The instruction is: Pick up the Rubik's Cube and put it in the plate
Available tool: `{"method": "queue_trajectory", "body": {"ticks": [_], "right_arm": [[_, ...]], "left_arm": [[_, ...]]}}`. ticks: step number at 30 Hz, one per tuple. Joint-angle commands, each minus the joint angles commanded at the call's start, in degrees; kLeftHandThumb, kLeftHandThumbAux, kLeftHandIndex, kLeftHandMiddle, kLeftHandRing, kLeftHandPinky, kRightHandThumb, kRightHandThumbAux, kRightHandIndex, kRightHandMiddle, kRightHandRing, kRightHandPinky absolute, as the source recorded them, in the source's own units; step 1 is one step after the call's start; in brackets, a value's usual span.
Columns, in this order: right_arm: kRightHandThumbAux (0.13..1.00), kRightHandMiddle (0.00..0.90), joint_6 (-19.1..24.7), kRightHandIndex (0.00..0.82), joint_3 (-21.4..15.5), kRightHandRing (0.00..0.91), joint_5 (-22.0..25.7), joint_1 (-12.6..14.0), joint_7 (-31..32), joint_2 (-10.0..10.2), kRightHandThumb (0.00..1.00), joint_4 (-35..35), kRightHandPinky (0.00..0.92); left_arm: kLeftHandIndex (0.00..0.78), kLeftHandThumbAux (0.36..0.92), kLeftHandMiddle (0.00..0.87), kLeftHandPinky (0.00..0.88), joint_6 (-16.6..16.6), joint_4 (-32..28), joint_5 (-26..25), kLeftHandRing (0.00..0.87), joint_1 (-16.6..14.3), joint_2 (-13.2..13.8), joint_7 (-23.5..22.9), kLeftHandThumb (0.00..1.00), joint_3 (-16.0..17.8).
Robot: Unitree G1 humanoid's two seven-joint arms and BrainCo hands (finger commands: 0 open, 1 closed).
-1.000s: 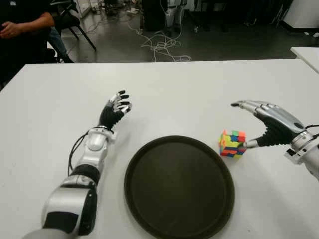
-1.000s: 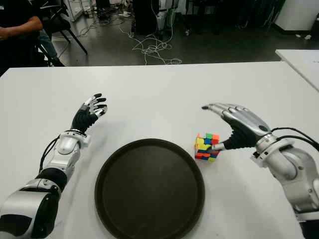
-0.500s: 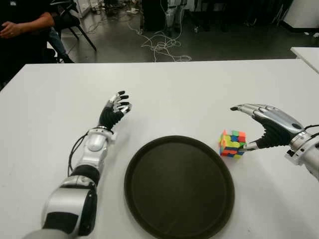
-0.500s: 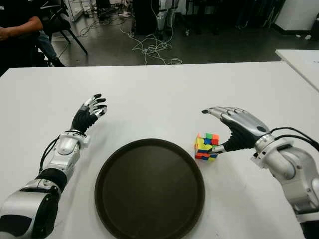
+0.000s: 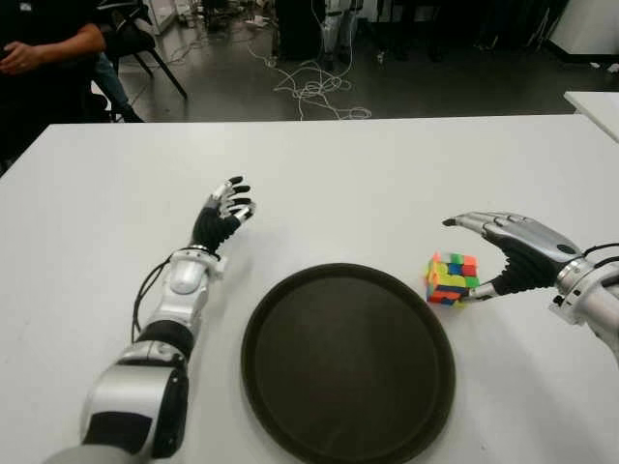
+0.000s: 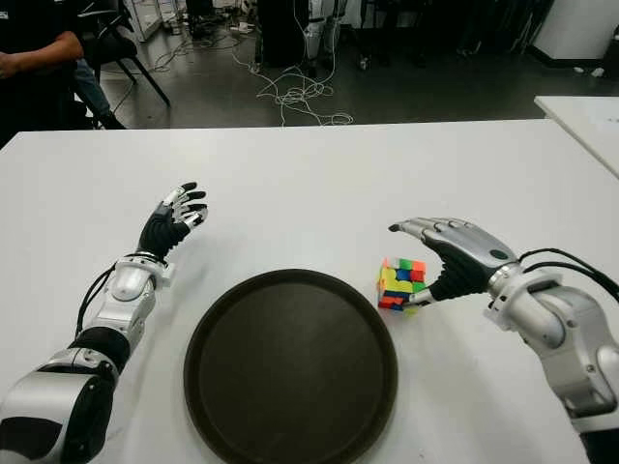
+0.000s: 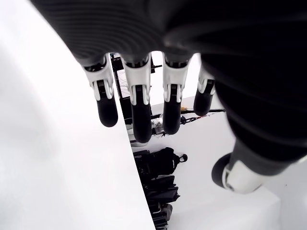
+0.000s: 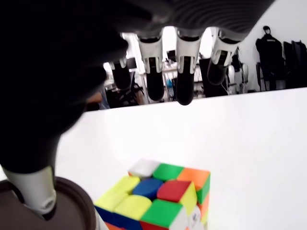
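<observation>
The Rubik's Cube point(image 5: 451, 280) stands on the white table point(image 5: 387, 184), just off the right rim of the round dark plate point(image 5: 348, 362), which holds nothing. My right hand point(image 5: 460, 259) arches over the cube from the right, open. Its fingers point(image 5: 474, 221) hover above the cube's top and its thumb point(image 5: 481, 289) is low by the cube's right side. In the right wrist view the cube point(image 8: 158, 196) lies below the spread fingers point(image 8: 184, 91) with a gap between them. My left hand point(image 5: 225, 208) shows left of the plate, fingers spread, holding nothing.
A person in dark clothes point(image 5: 44, 48) sits beyond the table's far left corner, beside a chair point(image 5: 145, 43). Cables point(image 5: 314, 92) trail on the floor behind the table. Another white table's corner point(image 5: 595, 106) shows at the far right.
My right hand has come down and its fingers have curved lower over the cube. The cube, the plate and my left hand have stayed where they were.
</observation>
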Motion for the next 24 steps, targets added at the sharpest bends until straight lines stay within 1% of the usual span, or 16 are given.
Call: {"method": "queue_trajectory", "body": {"ticks": [4,7,13,15,17,21,24], "right_arm": [[0.695,0.187,0.9,0.14,0.7,0.177,-0.2,-0.3,0.6,0.1,0.0,-0.3,0.137],[0.701,0.2,2.1,0.148,1.9,0.187,-0.8,-0.9,1.2,0.4,0.0,0.1,0.144],[0.699,0.21,4.1,0.151,2.8,0.191,-1.3,-1.3,2.3,0.5,0.0,-0.5,0.144],[0.706,0.216,4.5,0.154,3.2,0.197,-1.5,-1.3,2.3,0.8,0.0,-0.5,0.16],[0.707,0.217,4.6,0.156,3.5,0.198,-1.8,-1.4,1.9,1.1,0.0,-0.3,0.159],[0.716,0.218,4.6,0.165,3.8,0.2,-1.9,-1.7,1.5,1.1,0.0,-0.1,0.158],[0.718,0.22,5.0,0.173,4.1,0.2,-2.2,-1.9,1.7,1.1,0.0,-0.2,0.166]], "left_arm": [[0.13,0.677,0.199,0.19,-0.1,0.0,0.0,0.201,0.0,0.0,0.0,0.181,0.0],[0.133,0.669,0.205,0.186,-0.1,0.1,0.1,0.207,-0.1,0.0,0.1,0.183,0.0],[0.136,0.681,0.21,0.188,-0.3,0.0,0.1,0.212,0.0,0.0,0.1,0.185,-0.1],[0.138,0.682,0.209,0.179,-0.4,0.0,0.2,0.211,0.0,0.0,0.3,0.176,-0.1],[0.134,0.671,0.2,0.171,-0.5,0.0,0.3,0.204,0.0,0.0,0.3,0.167,-0.2],[0.125,0.659,0.194,0.175,-0.6,-0.2,0.2,0.199,0.1,0.0,0.2,0.16,-0.1],[0.122,0.661,0.196,0.177,-0.6,-0.2,0.1,0.199,0.1,0.0,0.2,0.161,-0.1]]}}
